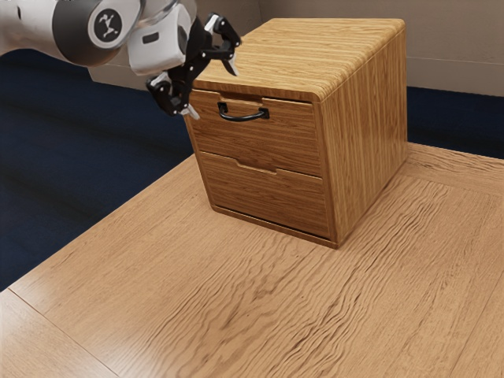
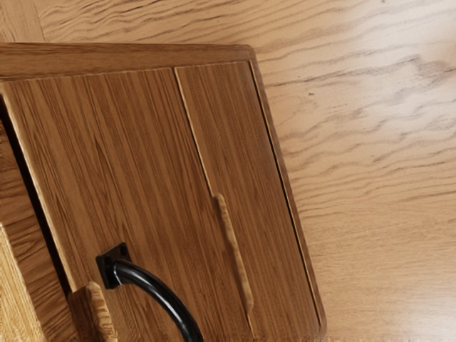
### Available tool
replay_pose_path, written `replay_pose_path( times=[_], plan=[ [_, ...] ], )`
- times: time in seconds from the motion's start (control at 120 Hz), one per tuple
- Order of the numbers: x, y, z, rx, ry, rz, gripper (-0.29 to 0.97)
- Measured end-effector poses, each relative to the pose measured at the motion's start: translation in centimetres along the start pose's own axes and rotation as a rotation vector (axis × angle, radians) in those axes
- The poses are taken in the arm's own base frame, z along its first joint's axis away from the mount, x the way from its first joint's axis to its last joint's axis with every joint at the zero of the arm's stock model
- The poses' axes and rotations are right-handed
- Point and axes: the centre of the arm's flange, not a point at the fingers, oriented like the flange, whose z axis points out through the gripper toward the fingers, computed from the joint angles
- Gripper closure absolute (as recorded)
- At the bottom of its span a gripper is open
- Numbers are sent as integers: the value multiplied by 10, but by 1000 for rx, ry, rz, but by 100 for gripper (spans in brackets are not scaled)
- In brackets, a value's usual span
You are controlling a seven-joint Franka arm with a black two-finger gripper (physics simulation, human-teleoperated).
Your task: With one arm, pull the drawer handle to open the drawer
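Hanging on the top drawer (image 1: 264,142) of a wooden cabinet (image 1: 362,134), the black handle (image 1: 242,116) sits ungrasped just beside the gripper (image 1: 213,88), whose fingers are spread wide at the cabinet's upper front corner. The approach appears under way; next, the fingers must straddle the bar and close. The cabinet stands on a wood-grain surface (image 1: 236,315), with dark blue floor (image 1: 79,157) beyond.

We're in a plain carpeted room, office or home, hard to call. The landmark is a small two-drawer wooden cabinet (image 1: 354,118) on a broad wood-grain table (image 1: 236,315). Dark blue carpet (image 1: 71,157) lies beyond the cabinet, and a pale wall (image 1: 465,27) with a light skirting board (image 1: 465,75) runs behind it. A robot arm (image 1: 87,27) beside the cabinet lends a test-bench air.
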Motion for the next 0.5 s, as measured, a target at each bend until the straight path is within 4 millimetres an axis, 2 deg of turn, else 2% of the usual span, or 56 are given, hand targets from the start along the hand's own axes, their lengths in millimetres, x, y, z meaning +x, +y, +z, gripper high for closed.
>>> replay_pose_path(
  times=[0.167, 0.5],
  plan=[
    [2, 11, 16, 13, 22, 9, 0],
    [12, 10, 40, 57, 21, 30, 0]
  ],
)
